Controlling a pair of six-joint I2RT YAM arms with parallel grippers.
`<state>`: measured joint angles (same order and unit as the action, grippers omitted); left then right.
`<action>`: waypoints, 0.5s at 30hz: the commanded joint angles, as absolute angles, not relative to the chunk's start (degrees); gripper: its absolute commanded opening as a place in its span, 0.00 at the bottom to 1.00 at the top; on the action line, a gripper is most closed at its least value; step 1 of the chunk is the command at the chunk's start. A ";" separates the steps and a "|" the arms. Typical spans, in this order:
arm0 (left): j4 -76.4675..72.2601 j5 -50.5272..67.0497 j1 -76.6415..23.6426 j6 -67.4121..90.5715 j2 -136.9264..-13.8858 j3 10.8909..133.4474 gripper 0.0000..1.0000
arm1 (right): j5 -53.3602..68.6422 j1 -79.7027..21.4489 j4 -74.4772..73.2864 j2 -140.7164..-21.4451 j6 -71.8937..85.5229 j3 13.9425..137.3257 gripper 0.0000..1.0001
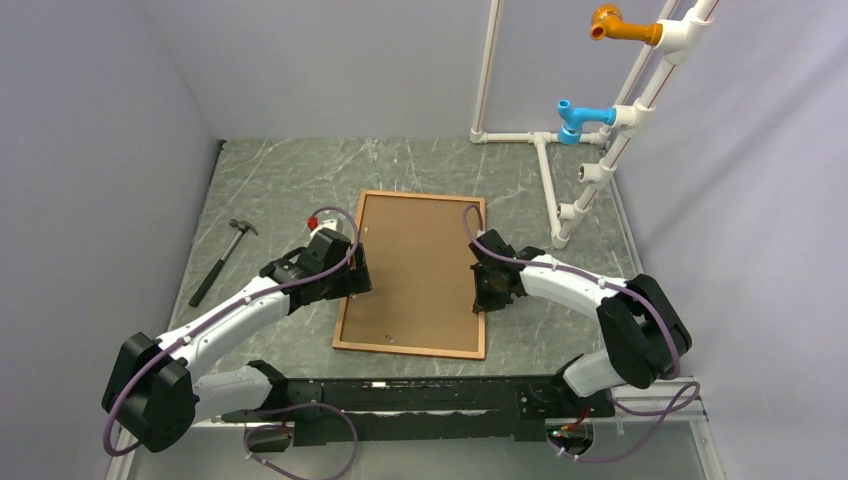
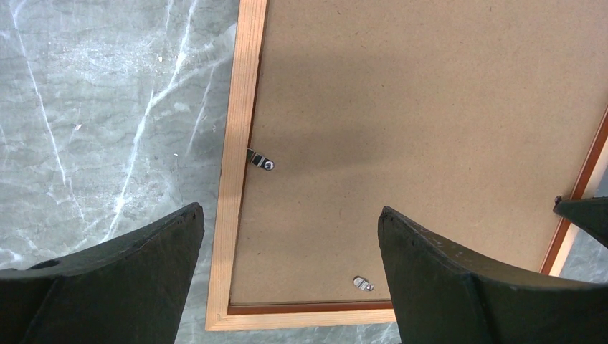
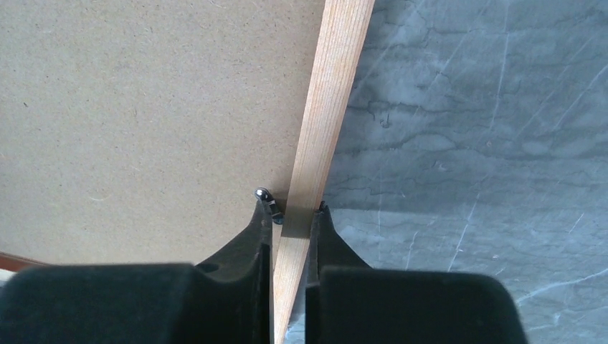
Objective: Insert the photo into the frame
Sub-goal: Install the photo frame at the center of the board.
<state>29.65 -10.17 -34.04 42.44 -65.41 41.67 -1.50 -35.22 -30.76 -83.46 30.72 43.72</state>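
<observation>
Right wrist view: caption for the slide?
Right gripper closed on the wooden frame beside a metal clip, backing board facing up.

Grey marbled tabletop point(image 1: 270, 190) between plain pale walls point(image 1: 90, 150), white pipe rack point(image 1: 548, 185) at the far right corner.

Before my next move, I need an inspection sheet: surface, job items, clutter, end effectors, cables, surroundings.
Surface: grey marbled table.
Job's things: frame lies face down, brown backing board inside it; photo nothing seen.
Clutter: hammer left of the frame; small red object by the left arm.
End effectors: left end effector open above the frame's left rail; right end effector shut on its right rail.
Cables: purple cables loop along both arms.
Surroundings: white pipe rack with blue and orange fittings, rear right; grey walls.
</observation>
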 commanded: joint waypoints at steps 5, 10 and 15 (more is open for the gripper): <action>29.40 -10.46 -33.59 41.39 -64.53 41.57 0.94 | -7.48 -36.11 -34.23 -85.02 30.17 43.90 0.00; 29.59 -10.70 -33.56 41.24 -64.17 41.40 0.93 | -8.74 -36.07 -34.77 -83.71 30.35 44.47 0.00; 29.50 -10.33 -33.54 41.03 -64.41 41.35 0.93 | -6.01 -36.10 -34.01 -80.99 30.06 44.97 0.42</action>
